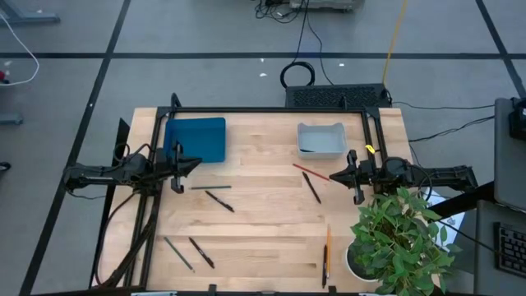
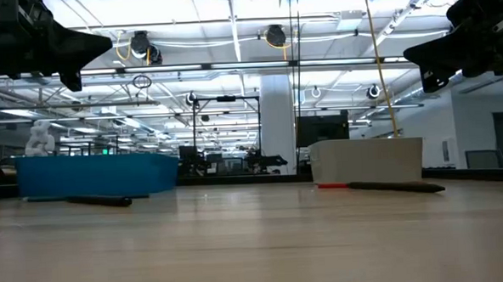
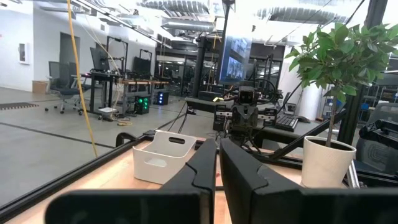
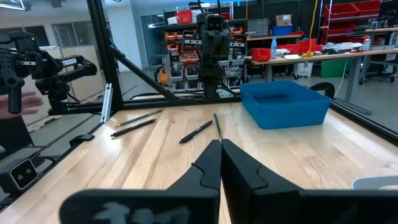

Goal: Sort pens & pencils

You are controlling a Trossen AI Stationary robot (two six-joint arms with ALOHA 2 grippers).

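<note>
Near edge of tabletop (image 1: pixel 271 247): dark pen and green pencil twd left corner, orange pencil (image 1: pixel 327 248) twd right corner — all loose, unsorted.
Mid-table: another dark pen and green pencil near left gripper (image 1: pixel 177 173); red pencil (image 1: pixel 307 169) and dark stick beside right gripper (image 1: pixel 354 182).
Both grippers raised at side edges, clenched, nothing held — looks like start pose, no pick begun.
Far edge: blue bin (image 1: pixel 197 138) left, white bin (image 1: pixel 321 140) right, prob. one per type.
</note>
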